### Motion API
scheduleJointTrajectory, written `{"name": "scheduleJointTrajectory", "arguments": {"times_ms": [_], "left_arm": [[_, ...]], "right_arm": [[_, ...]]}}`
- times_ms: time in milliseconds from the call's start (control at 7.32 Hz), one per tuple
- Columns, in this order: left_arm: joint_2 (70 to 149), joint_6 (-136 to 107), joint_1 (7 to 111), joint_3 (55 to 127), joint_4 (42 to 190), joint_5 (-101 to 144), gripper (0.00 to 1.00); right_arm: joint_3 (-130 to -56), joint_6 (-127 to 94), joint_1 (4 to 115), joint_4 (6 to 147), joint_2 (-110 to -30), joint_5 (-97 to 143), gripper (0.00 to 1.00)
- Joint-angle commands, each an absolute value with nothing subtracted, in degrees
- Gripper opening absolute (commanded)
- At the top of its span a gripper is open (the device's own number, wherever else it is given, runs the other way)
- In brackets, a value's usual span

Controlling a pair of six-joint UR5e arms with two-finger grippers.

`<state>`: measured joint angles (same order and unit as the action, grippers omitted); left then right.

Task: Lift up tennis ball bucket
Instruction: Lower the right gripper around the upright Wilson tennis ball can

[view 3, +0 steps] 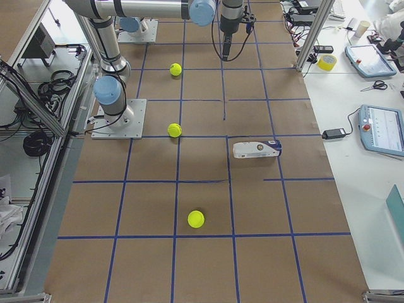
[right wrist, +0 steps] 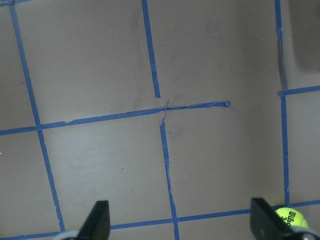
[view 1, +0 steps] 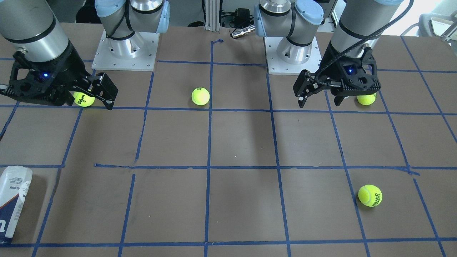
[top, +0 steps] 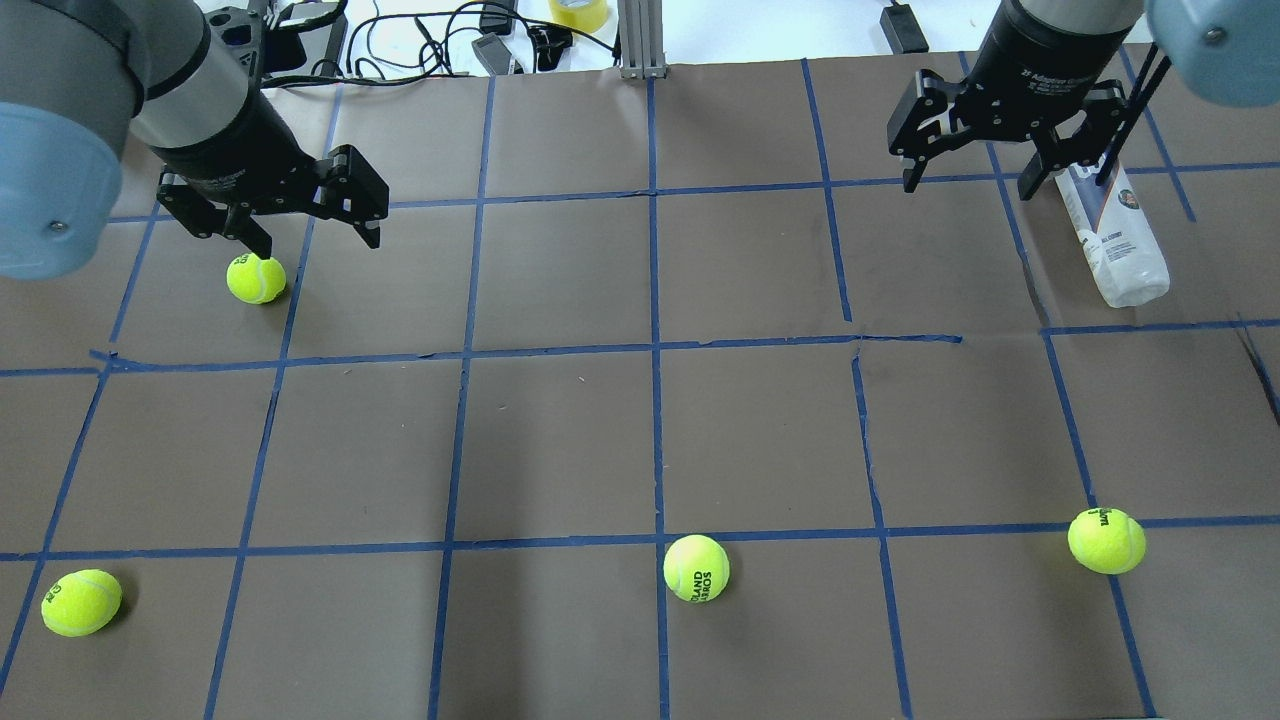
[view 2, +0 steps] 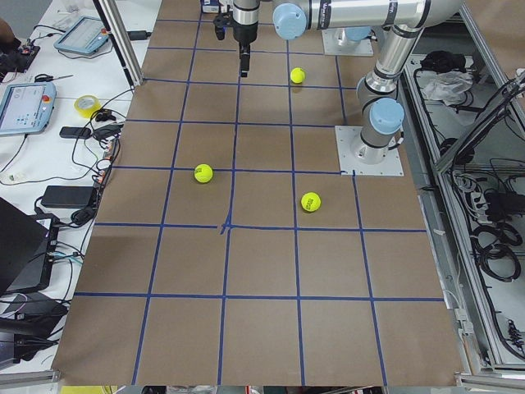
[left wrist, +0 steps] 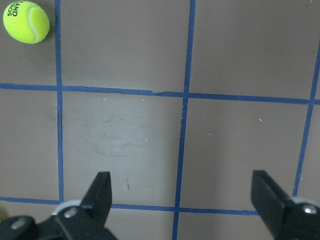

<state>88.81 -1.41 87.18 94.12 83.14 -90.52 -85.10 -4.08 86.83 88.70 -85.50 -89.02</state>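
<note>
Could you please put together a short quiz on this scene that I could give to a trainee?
1. True or false: the tennis ball bucket stands upright on the table.
2. How many loose tennis balls lie on the table? A: three. B: four. C: five.
3. Which is nearer the bucket, the left gripper or the right gripper?

Key
1. False. It lies on its side.
2. B.
3. The right gripper. Both grippers are open and hold nothing.
</note>
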Motion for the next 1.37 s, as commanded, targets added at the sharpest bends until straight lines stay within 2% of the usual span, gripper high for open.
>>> {"name": "scheduleJointTrajectory", "arguments": {"times_ms": [0, 820, 1230], "left_arm": [[88.4, -1.4, 87.2, 94.3, 83.8, -90.7, 1.00], [88.8, -1.4, 87.1, 94.8, 83.8, -90.7, 1.00], [88.9, -1.4, 87.2, 94.8, 83.8, -90.7, 1.00]], "right_arm": [[-85.3, -3.9, 86.7, 88.7, -85.6, -90.3, 1.00], [-85.3, -5.1, 85.7, 88.7, -85.1, -90.4, 1.00], [-84.9, -2.1, 80.4, 95.3, -82.3, -90.1, 1.00]]}}
